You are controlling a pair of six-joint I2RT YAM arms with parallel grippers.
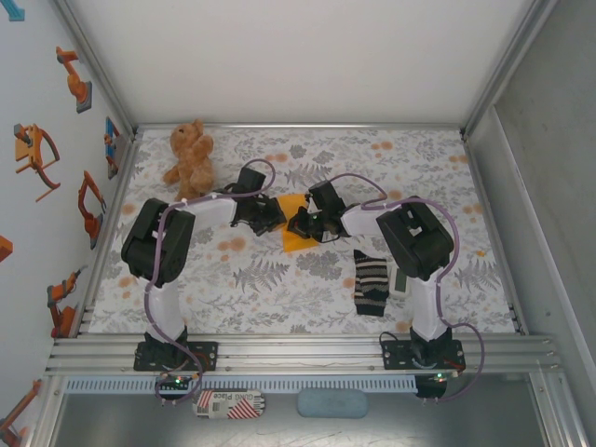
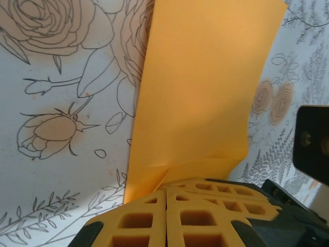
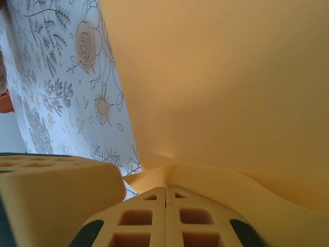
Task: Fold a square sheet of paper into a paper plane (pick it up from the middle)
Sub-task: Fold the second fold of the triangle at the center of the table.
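Square sheet of paper point(image 1: 298, 242) is mid-table on the floral cloth point(image 1: 279, 298), right between the two claws. Left gripper point(image 2: 166, 198) has its jaws pressed together, pinching the sheet's edge, and the paper runs straight ahead of its tips. Right gripper point(image 3: 165, 198) is likewise closed tight on the paper, from the opposite side. From above, the sheet's visible long axis goes far-left to near-right, crosswise to both claws, which meet around its middle. Neither arm is nearer, both are on it. Whether the sheet is off the cloth I can't tell. Likely the next move turns on a crease along that axis.
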